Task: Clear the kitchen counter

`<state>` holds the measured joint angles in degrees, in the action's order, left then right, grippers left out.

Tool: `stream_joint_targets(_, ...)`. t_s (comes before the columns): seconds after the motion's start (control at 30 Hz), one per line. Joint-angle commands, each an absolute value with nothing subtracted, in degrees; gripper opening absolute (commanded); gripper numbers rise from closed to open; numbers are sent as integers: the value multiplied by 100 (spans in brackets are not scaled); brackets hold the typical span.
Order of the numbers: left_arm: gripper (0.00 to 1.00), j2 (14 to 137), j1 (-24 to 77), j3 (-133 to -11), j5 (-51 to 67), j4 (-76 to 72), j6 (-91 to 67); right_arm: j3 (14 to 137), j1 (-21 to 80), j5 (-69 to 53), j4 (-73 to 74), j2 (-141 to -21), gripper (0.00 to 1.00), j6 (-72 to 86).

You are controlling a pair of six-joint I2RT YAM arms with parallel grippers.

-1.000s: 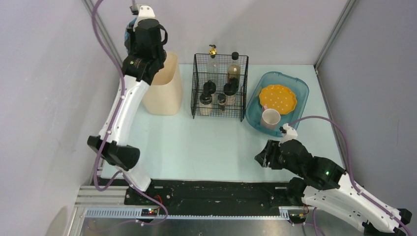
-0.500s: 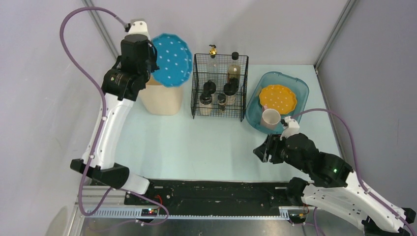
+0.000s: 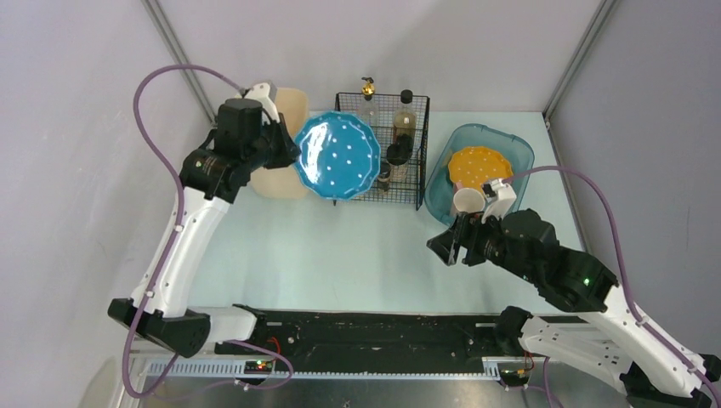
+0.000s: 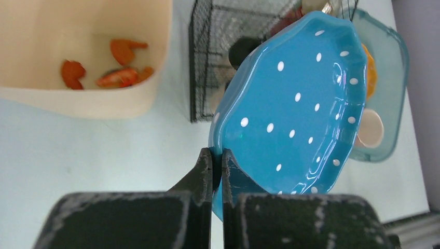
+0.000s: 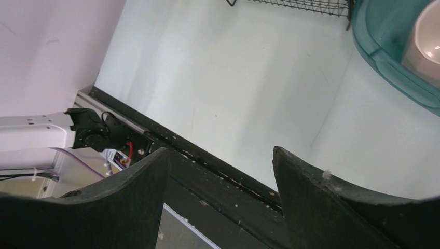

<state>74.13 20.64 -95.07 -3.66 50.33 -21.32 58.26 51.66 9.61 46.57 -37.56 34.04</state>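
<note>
Top external view: the kitchen counter [image 3: 340, 246], a mint surface, carries a beige bin [image 3: 279, 183], a wire rack [image 3: 406, 185] and a translucent teal tub [image 3: 520, 151] holding an orange plate [image 3: 480, 168] and a pink cup [image 3: 466, 202]. The left fingers [image 4: 213, 158] are clenched on the rim of a blue dotted plate [image 3: 337, 157], held tilted in the air before the rack. The tub lies to the plate's right, past the rack, and is probably its destination. The right fingers [image 5: 220, 161], spread and holding nothing, hover nearer the tub.

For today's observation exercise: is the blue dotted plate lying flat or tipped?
Tipped: the left gripper holds the blue dotted plate by its rim, steeply tilted.
</note>
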Motion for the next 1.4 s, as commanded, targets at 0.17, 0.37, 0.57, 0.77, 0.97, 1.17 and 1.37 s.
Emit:
stream_joint_targets(0.17, 0, 6458, 2082, -8364, 1162, 4031, -3166, 6291, 4465, -387, 3696, -4236, 80, 3336)
stream_joint_targets(0.37, 0, 5989, 2115, -7370, 1663, 3792, -3447, 6291, 3967, -1132, 3246, -4720, 83, 3500)
stream_joint_targets(0.57, 0, 5613, 2141, -6718, 2082, 3570, -3679, 6285, 3882, -1375, 2914, -5197, 83, 3599)
stream_joint_targets(0.77, 0, 5359, 2136, -6445, 2325, 3495, -3794, 6111, 3874, -1576, 2580, -5561, 83, 3765)
stream_joint_targets(0.97, 0, 5262, 2140, -6322, 2515, 3383, -3874, 5566, 3873, -1608, 2069, -5571, 82, 4023)
stream_joint_targets(1.17, 0, 5205, 2146, -6153, 2722, 3169, -4065, 5291, 3874, -1633, 1711, -5631, 80, 4234)
stream_joint_targets(1.37, 0, 5176, 2192, -5983, 2847, 2944, -4208, 4996, 3869, -1685, 1246, -5605, 74, 4320)
